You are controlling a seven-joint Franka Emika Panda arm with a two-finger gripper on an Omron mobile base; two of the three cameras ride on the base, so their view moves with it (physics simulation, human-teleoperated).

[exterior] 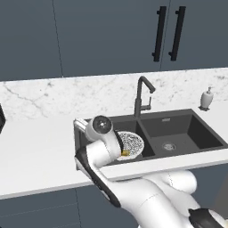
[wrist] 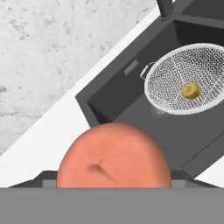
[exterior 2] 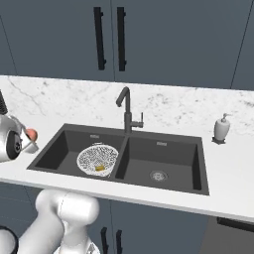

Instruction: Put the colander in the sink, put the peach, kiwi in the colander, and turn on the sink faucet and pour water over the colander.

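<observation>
The claw (exterior 2: 31, 141) holds the round orange-pink peach (wrist: 113, 156) between wide-set fingers over the white surface (exterior 2: 233, 178), left of the dark sink (exterior 2: 163, 144), probably bound for the white mesh colander (wrist: 188, 78) in the left basin.

The white mesh colander (exterior 2: 97, 159) sits upright in the left basin of the dark double sink (exterior 2: 163, 147), the olive kiwi (wrist: 191, 90) inside it. The orange-pink peach (wrist: 113, 157) is held in the claw left of the sink. The dark gooseneck faucet (exterior 2: 126, 110) stands behind the divider.
</observation>
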